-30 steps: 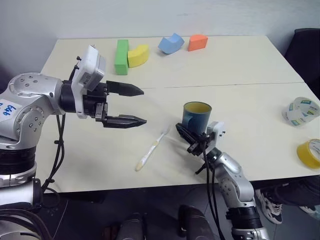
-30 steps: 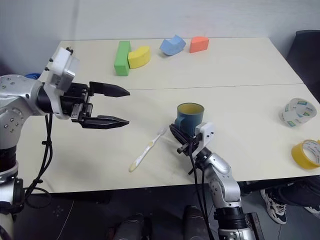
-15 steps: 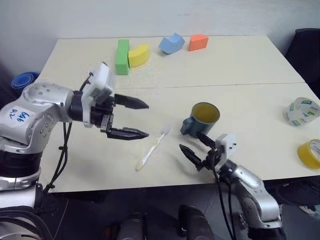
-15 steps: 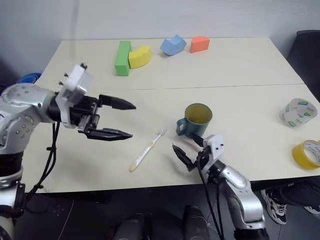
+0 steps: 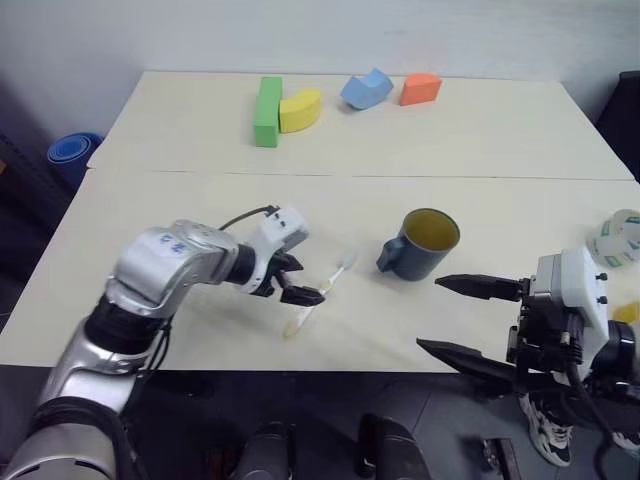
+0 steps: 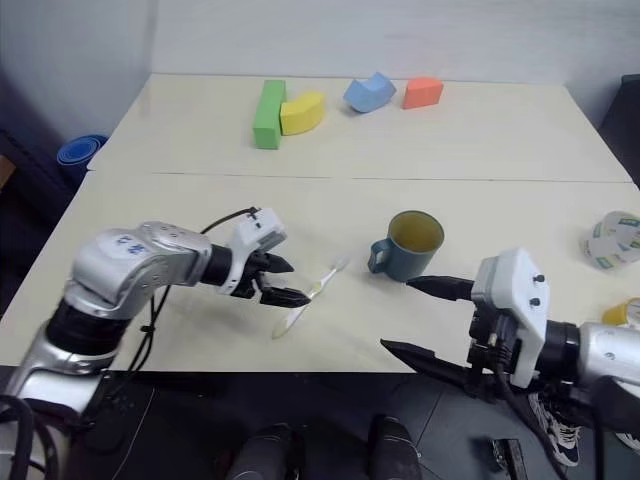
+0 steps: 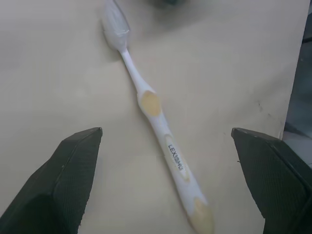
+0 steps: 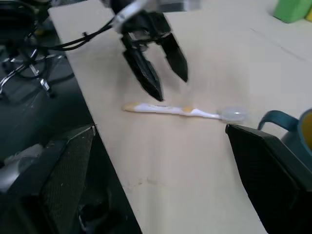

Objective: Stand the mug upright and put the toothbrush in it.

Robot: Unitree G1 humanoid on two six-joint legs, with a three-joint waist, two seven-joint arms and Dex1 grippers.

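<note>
Toothbrush (image 7: 161,129) flat on table (image 5: 180,130), ready for pickup

Right gripper (image 6: 425,320) nearest, spread wide, empty. Left gripper (image 5: 295,280) spread astride the toothbrush handle, apparently not touching. Probably light, stiff, slick plastic: best pinched mid-handle. Beyond the toothbrush's bristle end, mug (image 5: 425,245) upright, handle facing the brush.

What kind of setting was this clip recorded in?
Probably a lab or office room set up for robot tests: a plain pale table against a bare wall, foam blocks laid out as props, and tape rolls at the table's edge.
</note>
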